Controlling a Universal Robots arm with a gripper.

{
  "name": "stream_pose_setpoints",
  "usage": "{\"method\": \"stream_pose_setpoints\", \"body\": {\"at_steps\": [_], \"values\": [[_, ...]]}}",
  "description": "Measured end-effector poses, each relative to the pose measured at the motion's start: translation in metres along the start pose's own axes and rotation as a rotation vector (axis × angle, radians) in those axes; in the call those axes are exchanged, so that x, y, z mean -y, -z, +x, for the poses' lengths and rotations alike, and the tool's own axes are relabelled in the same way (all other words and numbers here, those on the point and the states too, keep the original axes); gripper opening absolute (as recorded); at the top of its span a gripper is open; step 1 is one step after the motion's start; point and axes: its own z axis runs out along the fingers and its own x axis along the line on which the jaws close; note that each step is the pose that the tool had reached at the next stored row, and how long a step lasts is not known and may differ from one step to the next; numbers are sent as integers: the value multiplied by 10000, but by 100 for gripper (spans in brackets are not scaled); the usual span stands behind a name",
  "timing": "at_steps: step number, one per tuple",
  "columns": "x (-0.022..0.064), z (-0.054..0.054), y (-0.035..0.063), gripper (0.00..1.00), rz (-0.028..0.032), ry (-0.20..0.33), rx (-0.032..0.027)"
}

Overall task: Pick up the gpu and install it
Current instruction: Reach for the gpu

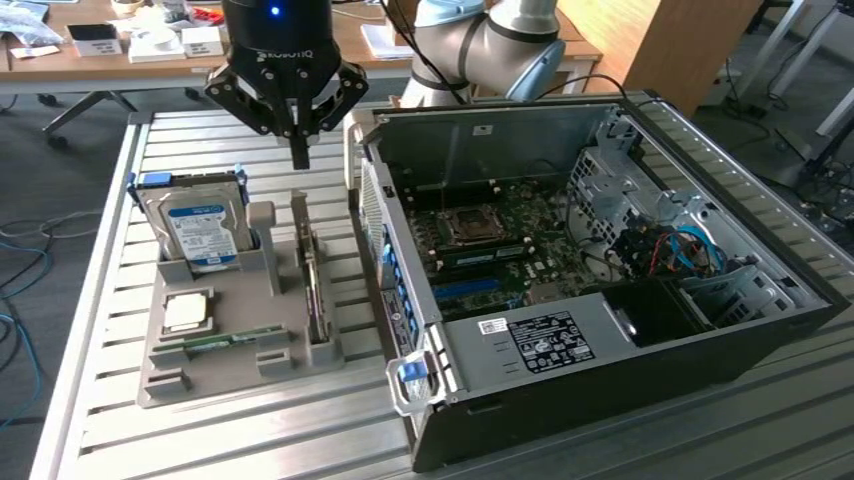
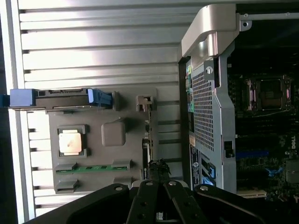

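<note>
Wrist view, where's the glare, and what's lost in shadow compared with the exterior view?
Wrist view: the table slats glare near white, while the computer case interior sinks into dark. Exterior view: light is even, and the motherboard is well lit.

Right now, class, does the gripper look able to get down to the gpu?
Probably yes: the gripper, shut, hangs above the gpu, which stands on edge in the holder with nothing over its top edge.
</note>
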Motion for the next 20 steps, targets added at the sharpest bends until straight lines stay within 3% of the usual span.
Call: {"method": "stream_pose_setpoints", "body": {"at_steps": [20], "values": [[66,6,3,11,0,-1,0]]}}
